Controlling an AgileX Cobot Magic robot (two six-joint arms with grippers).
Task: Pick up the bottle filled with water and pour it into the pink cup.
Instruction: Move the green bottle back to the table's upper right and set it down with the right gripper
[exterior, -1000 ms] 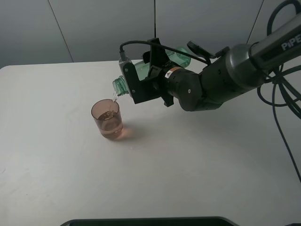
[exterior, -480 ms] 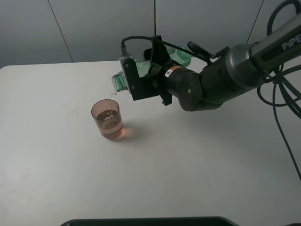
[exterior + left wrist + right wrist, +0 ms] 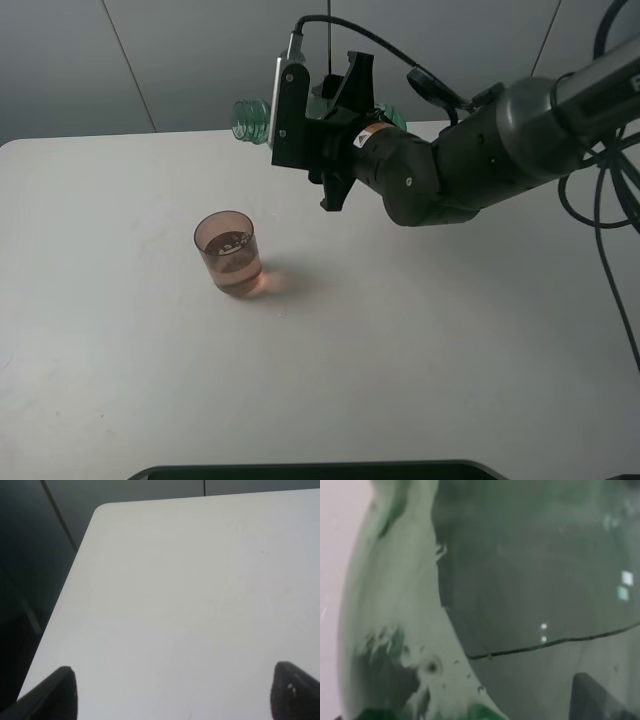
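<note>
Since half a second ago your right gripper (image 3: 318, 112) has swung the bottle (image 3: 252, 118) up and level, stream stopped; jaws clamp its body, mouth at 1 o'clock above the pink cup (image 3: 230, 252) (part filled). Roll it upright slowly to avoid drips. Your left gripper (image 3: 177, 695) gapes wide, empty. The wrist sticker (image 3: 372, 130) cannot be read.

white table (image 3: 420, 360) before grey panelled wall (image 3: 200, 50).
</note>
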